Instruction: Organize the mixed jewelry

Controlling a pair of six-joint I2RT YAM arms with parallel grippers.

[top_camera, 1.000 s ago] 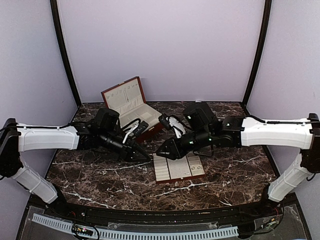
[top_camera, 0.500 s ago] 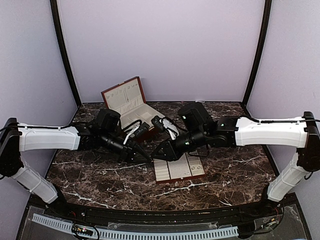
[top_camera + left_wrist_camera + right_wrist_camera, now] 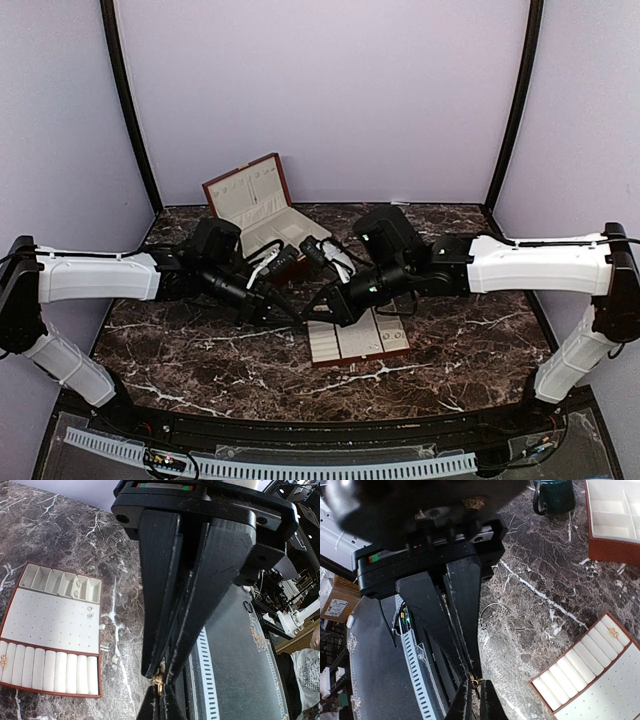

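My two grippers meet tip to tip above the marble, just left of the flat tray (image 3: 358,338). The left gripper (image 3: 296,312) (image 3: 159,672) is shut on a tiny gold jewelry piece (image 3: 159,680). From the opposite side, the right gripper (image 3: 318,312) (image 3: 472,675) has its fingers pinched onto the same gold piece (image 3: 475,682). A thin wire hoop (image 3: 492,612) lies loose on the marble. On the tray (image 3: 50,625) two small studs (image 3: 90,611) sit in the peg field, and a gold piece (image 3: 613,632) rests on its rolls.
The open red-brown wooden box (image 3: 262,212) (image 3: 612,525) stands at the back behind the arms. A dark green cup (image 3: 554,495) sits beside it. The tray (image 3: 600,680) lies at the table's middle, close under the right arm.
The right arm has moved left until its tips met the left gripper's tips, and its jaws have closed onto the gold piece. The left arm has stayed put.
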